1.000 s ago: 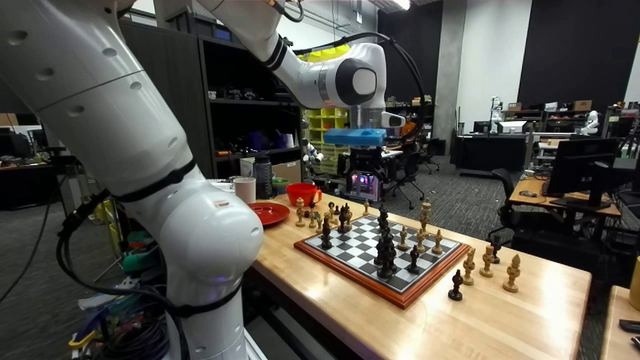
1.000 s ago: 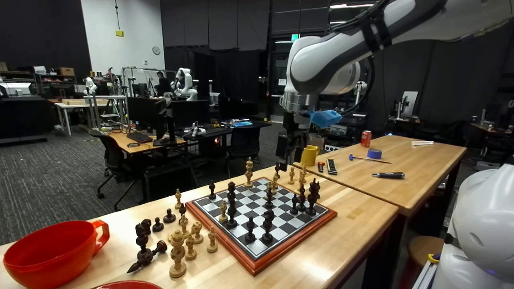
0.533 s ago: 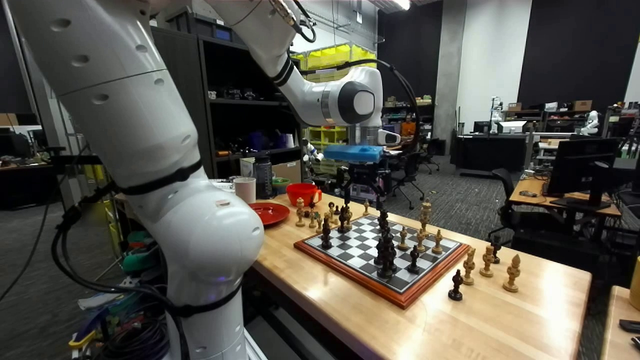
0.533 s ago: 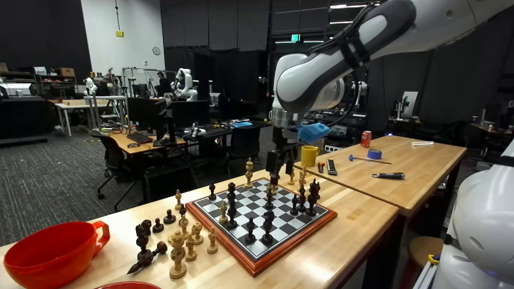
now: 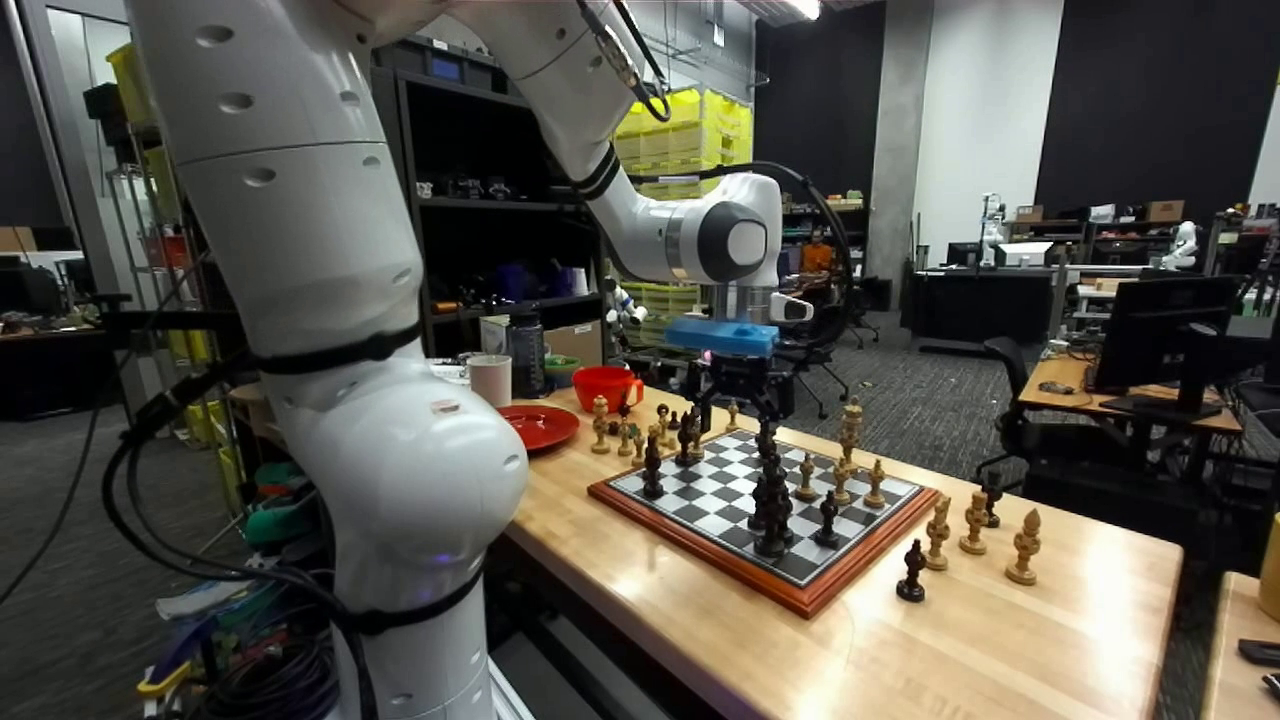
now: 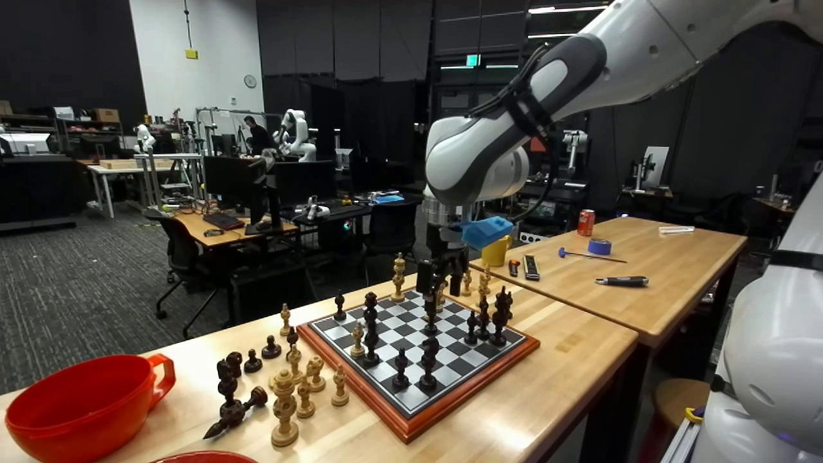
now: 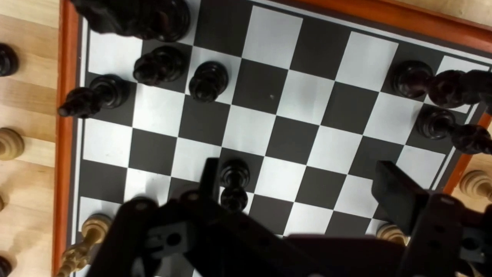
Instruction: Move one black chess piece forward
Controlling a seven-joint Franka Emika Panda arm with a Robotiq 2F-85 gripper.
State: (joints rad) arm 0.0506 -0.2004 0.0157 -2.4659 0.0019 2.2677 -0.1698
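The chessboard with a red-brown rim (image 5: 812,598) (image 6: 360,389) (image 7: 66,134) holds black and light wooden pieces. My gripper (image 5: 745,415) (image 6: 442,299) is above the board, pointing down. In the wrist view its two fingers (image 7: 300,171) are wide apart with nothing held. A small black piece (image 7: 234,179) stands just inside the left finger in that view; whether they touch I cannot tell. In an exterior view a finger overlaps a black piece (image 6: 430,323). Other black pieces stand in a cluster (image 5: 770,505) and singly (image 6: 400,368).
Light pieces (image 5: 840,485) also stand on the board. Loose pieces stand or lie on the table at both ends, including light ones (image 6: 284,408) (image 5: 1025,548). A red cup (image 6: 83,405) and red plate (image 5: 540,427) are near one end. A yellow mug (image 6: 495,251) stands on the adjoining table.
My gripper has come down toward the board, and moves left in an exterior view. The chess pieces look unmoved.
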